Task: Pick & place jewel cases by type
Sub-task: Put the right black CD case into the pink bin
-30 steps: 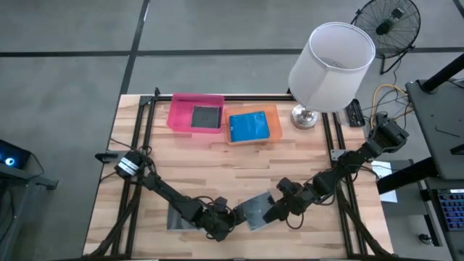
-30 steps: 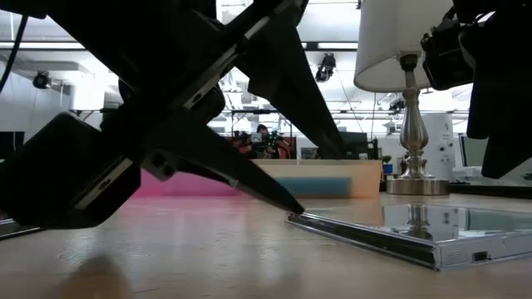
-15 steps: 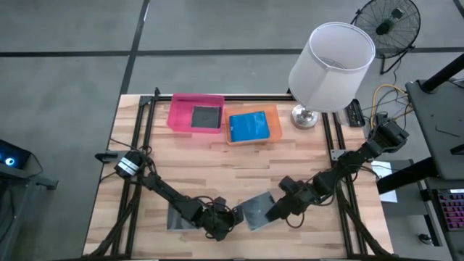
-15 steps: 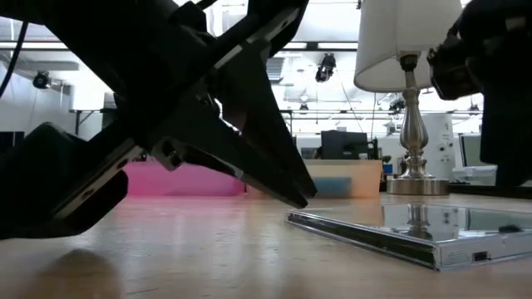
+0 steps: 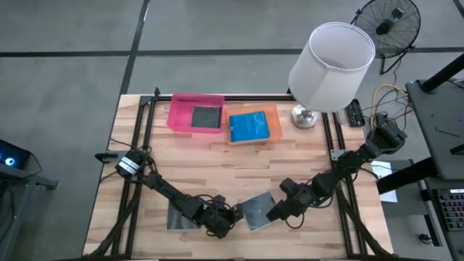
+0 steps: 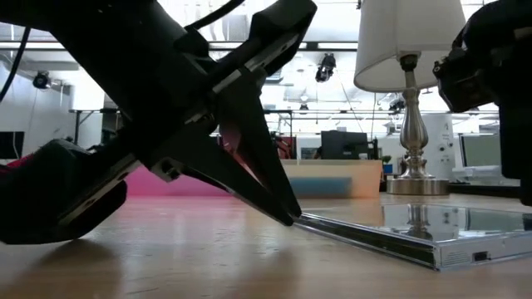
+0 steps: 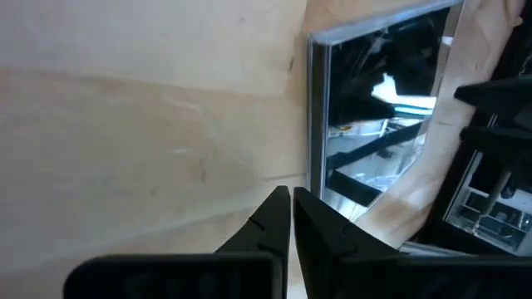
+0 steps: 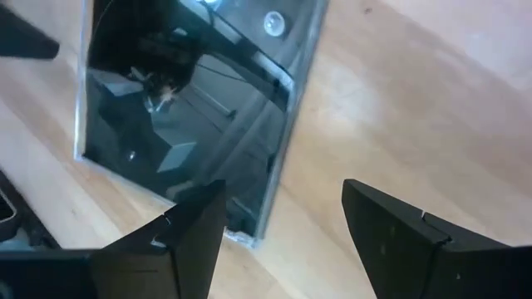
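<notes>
Pressing the left end effector (image 5: 233, 215), pinched fully together and gripping nothing, against the near edge of the loose dark jewel case (image 5: 255, 209) lying flat on the front of the counter (image 5: 217, 167). Hovering the right end effector (image 5: 278, 211) at the case's opposite side, spread roughly halfway and holding nothing, one finger over the lid and the other past its edge.

Risking, from here:
- sliding the case across the smooth wooden planks instead of lifting it, with thin closed tips pushing sideways on a low edge;
- skating up over the glossy lid and scratching it, given so little height to catch;
- shoving the case into the waiting right fingers (image 8: 391, 237) and skewing it out of line;
- knocking what looks like another grey case (image 5: 176, 217) lying under the left arm.

Looking at hard, thin, square plastic: mirror-glossy top, clear silvery rim, sharp corners. Leaving a matching dark case (image 5: 206, 117) in the shallow pink tray (image 5: 177, 109) and a bright blue rectangular case (image 5: 249, 126) in the orange tray (image 5: 272, 114) at the far side.
</notes>
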You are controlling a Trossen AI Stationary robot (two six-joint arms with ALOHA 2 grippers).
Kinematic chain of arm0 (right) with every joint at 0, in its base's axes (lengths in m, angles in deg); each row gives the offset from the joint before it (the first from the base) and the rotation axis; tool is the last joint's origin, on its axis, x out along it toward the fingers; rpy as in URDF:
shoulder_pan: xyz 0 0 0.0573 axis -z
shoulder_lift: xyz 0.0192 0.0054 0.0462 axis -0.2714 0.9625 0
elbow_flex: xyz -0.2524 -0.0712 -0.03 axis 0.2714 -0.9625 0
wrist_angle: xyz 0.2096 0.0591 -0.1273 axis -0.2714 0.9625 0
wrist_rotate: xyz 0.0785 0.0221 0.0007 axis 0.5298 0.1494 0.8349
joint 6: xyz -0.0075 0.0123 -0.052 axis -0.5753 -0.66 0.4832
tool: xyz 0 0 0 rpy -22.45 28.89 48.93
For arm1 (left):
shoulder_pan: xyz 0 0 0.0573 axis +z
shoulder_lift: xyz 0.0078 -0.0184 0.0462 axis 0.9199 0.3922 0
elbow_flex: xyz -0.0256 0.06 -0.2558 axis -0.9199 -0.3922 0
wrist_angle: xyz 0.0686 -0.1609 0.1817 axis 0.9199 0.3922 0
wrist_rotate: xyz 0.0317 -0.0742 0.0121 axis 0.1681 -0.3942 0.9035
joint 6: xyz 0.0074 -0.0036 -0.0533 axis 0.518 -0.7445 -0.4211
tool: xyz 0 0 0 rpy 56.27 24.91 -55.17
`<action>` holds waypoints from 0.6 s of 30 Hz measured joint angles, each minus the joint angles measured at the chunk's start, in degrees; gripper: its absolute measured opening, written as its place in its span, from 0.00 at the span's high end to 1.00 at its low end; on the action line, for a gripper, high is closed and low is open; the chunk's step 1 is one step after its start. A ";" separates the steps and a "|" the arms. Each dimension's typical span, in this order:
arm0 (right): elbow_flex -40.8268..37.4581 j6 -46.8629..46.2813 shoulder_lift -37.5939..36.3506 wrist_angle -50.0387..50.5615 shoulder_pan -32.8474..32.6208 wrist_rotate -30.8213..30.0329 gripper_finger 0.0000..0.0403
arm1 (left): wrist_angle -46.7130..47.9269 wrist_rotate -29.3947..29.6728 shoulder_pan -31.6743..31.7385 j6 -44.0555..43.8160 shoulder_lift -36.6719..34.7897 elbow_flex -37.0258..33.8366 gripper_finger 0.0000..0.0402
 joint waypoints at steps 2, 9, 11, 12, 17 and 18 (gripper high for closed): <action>0.10 0.01 0.64 -1.51 -0.21 0.42 0.42 | 0.06 0.02 0.37 0.15 0.00 0.00 1.00; 0.28 1.12 1.01 -4.34 -0.19 0.87 0.42 | 0.09 -0.28 1.23 1.07 0.00 -0.02 1.00; 0.28 1.03 1.01 -4.39 -0.21 0.87 0.42 | 0.11 -0.34 1.28 1.23 0.00 -0.02 1.00; 0.28 0.67 1.01 -4.35 -0.21 0.87 0.42 | 0.08 -0.41 1.34 1.35 0.00 -0.02 1.00; 0.17 -0.32 2.45 -4.88 -0.21 0.84 0.42 | 1.33 -1.09 2.03 1.52 0.00 -0.02 1.00; 0.17 -0.29 2.99 -5.88 -0.21 0.86 0.42 | 1.75 -1.11 2.23 1.46 0.00 -0.02 1.00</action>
